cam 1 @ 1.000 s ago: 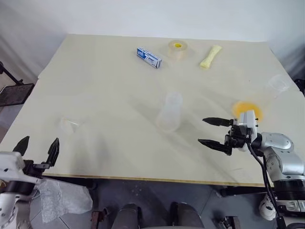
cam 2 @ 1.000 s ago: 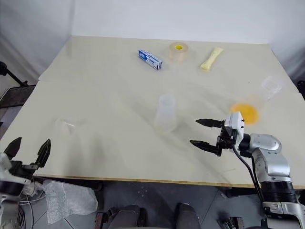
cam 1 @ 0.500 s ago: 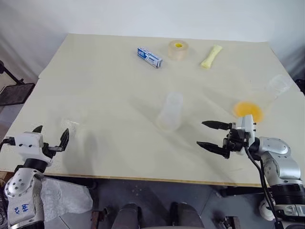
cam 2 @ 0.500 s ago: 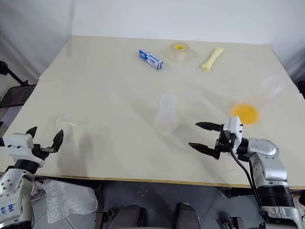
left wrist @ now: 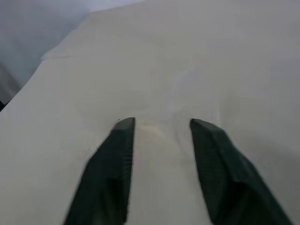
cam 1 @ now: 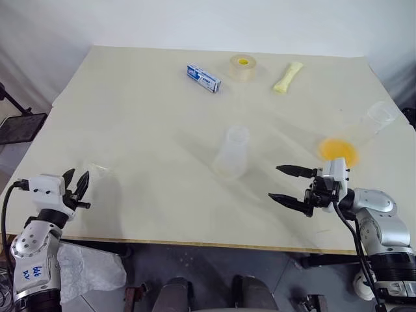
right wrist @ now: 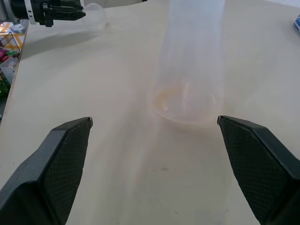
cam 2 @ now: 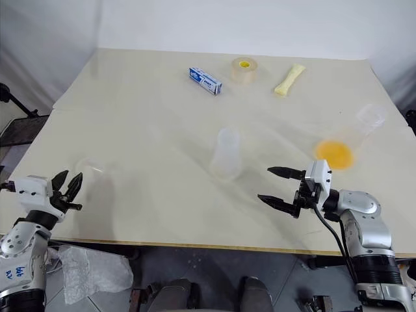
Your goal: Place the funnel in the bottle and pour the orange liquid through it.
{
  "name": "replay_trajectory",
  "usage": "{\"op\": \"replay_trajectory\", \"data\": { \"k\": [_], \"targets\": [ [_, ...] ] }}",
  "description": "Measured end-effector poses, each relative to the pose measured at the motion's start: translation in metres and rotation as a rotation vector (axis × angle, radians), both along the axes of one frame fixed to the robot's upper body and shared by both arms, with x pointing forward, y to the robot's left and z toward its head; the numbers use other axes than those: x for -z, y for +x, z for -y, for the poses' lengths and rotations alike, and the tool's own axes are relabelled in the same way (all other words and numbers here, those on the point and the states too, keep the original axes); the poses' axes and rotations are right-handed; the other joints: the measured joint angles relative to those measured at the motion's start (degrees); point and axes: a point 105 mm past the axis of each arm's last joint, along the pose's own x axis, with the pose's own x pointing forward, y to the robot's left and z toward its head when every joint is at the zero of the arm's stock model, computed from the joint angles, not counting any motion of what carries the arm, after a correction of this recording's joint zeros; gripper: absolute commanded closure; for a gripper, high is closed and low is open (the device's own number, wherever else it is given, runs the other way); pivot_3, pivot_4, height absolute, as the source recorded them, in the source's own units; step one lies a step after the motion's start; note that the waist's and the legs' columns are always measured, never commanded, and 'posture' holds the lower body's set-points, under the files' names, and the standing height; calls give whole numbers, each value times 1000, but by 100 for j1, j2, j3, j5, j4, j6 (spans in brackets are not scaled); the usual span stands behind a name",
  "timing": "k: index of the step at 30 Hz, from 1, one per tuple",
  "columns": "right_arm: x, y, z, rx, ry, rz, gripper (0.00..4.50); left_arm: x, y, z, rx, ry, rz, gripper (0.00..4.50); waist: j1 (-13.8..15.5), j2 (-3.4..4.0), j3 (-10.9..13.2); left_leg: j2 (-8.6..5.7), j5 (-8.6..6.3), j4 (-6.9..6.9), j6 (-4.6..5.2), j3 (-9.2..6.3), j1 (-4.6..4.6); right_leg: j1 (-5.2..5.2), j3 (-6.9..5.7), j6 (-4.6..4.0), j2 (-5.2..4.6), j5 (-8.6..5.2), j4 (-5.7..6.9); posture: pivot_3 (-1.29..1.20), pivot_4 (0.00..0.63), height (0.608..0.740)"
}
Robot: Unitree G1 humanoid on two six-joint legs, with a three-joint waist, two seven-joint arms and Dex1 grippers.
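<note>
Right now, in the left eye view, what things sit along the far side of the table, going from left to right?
Blue box → tape roll → pale yellow wrapped stick.

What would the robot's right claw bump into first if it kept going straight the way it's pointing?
Most likely the bottle. The right claw is open and points across the table toward it, and its wrist view shows the bottle standing dead ahead between the fingers, with bare table before it. How far off is hard to judge.

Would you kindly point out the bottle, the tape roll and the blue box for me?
bottle (cam 1: 232,155): left eye view, on its clear side wall.
tape roll (cam 1: 242,67): left eye view, near its yellow centre.
blue box (cam 1: 203,78): left eye view, on its top face.
</note>
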Motion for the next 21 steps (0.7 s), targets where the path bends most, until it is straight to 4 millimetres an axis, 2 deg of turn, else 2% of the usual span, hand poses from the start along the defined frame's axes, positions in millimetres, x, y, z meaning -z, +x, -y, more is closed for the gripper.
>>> {"op": "replay_trajectory", "data": {
  "k": [3,11,15,18,21],
  "targets": [
    [0,0,0,2,0,0,0,-2,1,-1,6,12,0,4486,-1,0,0,0,0,0,0,0,0,0,-1,0,0,0,0,0,150,740],
    [0,1,0,9,-9,1,0,-2,1,-6,10,26,-10,4486,3,0,0,0,0,0,0,0,1,0,-1,0,-1,0,2,0,150,740],
    [0,2,0,11,-13,2,0,-7,1,1,59,5,5,4486,-1,0,0,1,0,0,0,-1,1,0,-1,0,-1,0,2,0,150,740],
    [-1,3,0,13,-13,7,0,-26,1,20,162,-52,45,4486,2,0,0,1,0,1,0,-4,-1,0,0,0,-4,0,3,0,150,740],
    [-5,5,-1,22,-14,21,0,-54,1,43,292,-100,74,4486,-3,0,0,2,0,0,0,-8,0,0,-1,0,-5,0,6,0,150,740]
  ]
}}
